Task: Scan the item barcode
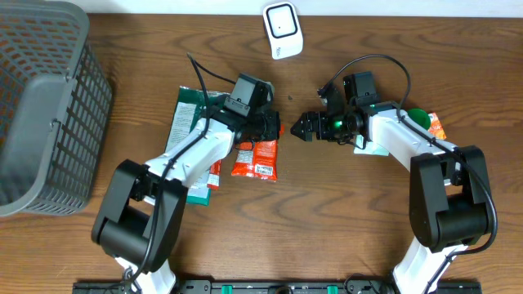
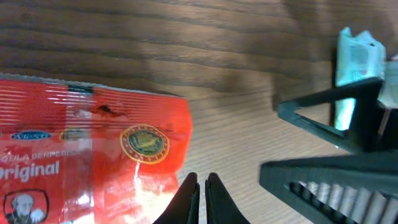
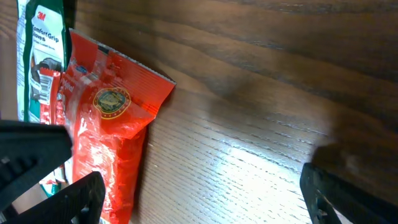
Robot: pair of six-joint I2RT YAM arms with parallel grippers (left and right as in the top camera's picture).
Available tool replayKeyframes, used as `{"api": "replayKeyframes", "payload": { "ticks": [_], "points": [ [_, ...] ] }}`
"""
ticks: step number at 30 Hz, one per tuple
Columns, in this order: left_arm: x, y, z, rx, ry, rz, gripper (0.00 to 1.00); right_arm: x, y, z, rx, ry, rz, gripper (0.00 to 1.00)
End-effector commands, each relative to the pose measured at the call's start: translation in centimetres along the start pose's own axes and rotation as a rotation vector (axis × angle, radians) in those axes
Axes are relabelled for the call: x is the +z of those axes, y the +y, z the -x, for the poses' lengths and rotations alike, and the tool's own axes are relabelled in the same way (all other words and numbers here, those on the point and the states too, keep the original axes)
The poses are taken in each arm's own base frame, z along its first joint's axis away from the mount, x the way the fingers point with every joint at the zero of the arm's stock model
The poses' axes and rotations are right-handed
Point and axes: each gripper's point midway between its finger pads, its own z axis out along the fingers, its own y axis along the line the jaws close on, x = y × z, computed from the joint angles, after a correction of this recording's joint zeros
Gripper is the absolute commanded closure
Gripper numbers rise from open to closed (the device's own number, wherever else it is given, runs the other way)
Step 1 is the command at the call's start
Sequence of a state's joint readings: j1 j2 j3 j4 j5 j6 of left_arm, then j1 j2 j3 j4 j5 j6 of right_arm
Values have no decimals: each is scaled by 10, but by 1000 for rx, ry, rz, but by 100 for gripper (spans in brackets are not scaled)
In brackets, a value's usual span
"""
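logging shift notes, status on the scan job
Left tool shut at edge of red packet, grip unclear. Right tool open, empty, facing left. Packet lies flat, not at white scanner.

Red packet (image 2: 93,149) partly beyond picture's edge

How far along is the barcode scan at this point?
Done: nothing visibly; the red packet lies flat on the table, apart from the white scanner. In hand: left fingers are shut at the packet's corner, grip unclear; right fingers are open and empty. Remaining: lift the packet, show its barcode to the scanner.
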State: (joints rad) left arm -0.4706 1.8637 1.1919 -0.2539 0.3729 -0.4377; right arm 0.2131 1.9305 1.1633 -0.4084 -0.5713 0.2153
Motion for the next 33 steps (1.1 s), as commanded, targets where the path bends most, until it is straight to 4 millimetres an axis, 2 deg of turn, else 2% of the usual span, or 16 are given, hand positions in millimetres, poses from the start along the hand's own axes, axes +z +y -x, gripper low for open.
{"api": "replayKeyframes", "payload": {
  "ticks": [1, 8, 12, 15, 19, 23, 24, 25, 30, 33],
  "points": [
    [18, 15, -5, -24, 22, 43, 92, -8, -8, 4, 2, -20, -9, 4],
    [50, 34, -17, -42, 64, 67, 92, -8, -8, 4, 1, -19, -9, 4],
    [56, 29, -2, -20, 4, 34, 92, -8, -7, 4, 7, -18, -8, 4],
    [44, 13, 20, 5, -65, -4, 92, -8, -7, 4, 6, -18, -8, 4],
    [8, -15, 48, 40, -161, -57, 92, -8, -7, 4, 6, -18, -8, 3],
    [-27, -31, 55, 52, -200, -72, 91, -8, -7, 4, 6, -18, -8, 2],
    [-30, -29, 53, 47, -195, -56, 91, -8, -7, 4, 7, -17, -8, 2],
    [-37, -15, 44, 25, -170, 22, 91, -8, -7, 3, 8, -14, -8, 2],
    [-38, 40, 3, -35, -33, 286, 91, -7, -6, 2, 7, -9, -8, 2],
    [-37, 56, -25, -57, 71, 343, 91, -6, -4, 1, 5, -7, -7, 2]
  ]
}}
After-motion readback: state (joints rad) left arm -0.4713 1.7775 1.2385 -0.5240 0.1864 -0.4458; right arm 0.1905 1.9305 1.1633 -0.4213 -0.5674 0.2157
